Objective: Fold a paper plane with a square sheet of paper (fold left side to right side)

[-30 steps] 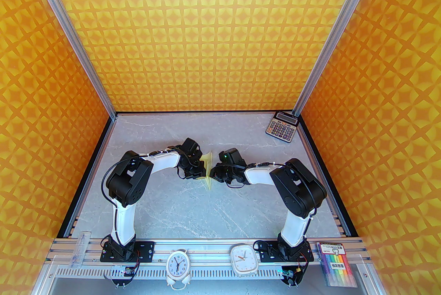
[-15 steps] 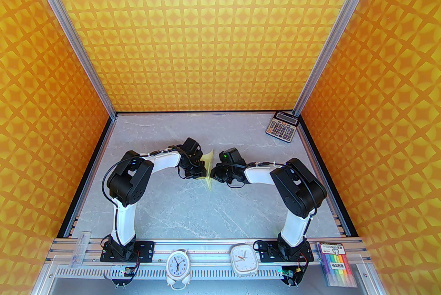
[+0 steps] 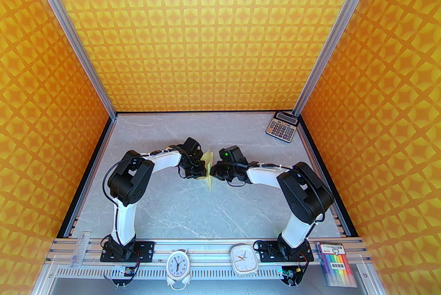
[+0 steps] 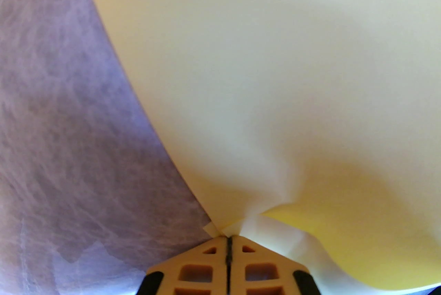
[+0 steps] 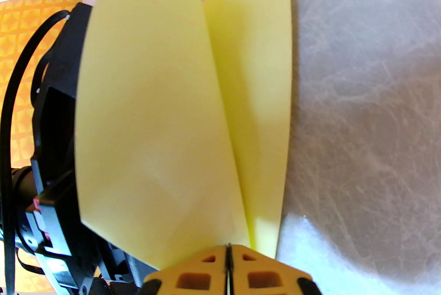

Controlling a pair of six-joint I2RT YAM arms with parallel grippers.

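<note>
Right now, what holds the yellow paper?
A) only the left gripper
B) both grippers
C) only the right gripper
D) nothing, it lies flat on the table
B: the left gripper and the right gripper are each shut on the yellow paper, pinching its edge.

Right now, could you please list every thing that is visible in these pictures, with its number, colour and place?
folded sheet of paper: one, pale yellow, mid-table, raised between the two grippers
calculator: one, grey, far right corner of the table
round clock: one, white, near rail, left of centre
square clock: one, white, near rail, right of centre
pack of markers: one, many colours, near right corner
clear plastic item: one, transparent, near left rail; too small to identify
table: one, grey marbled
walls: three, orange-yellow pattern, around the table
left gripper: one, tan fingers, shut on the paper
right gripper: one, tan fingers, shut on the paper
</note>
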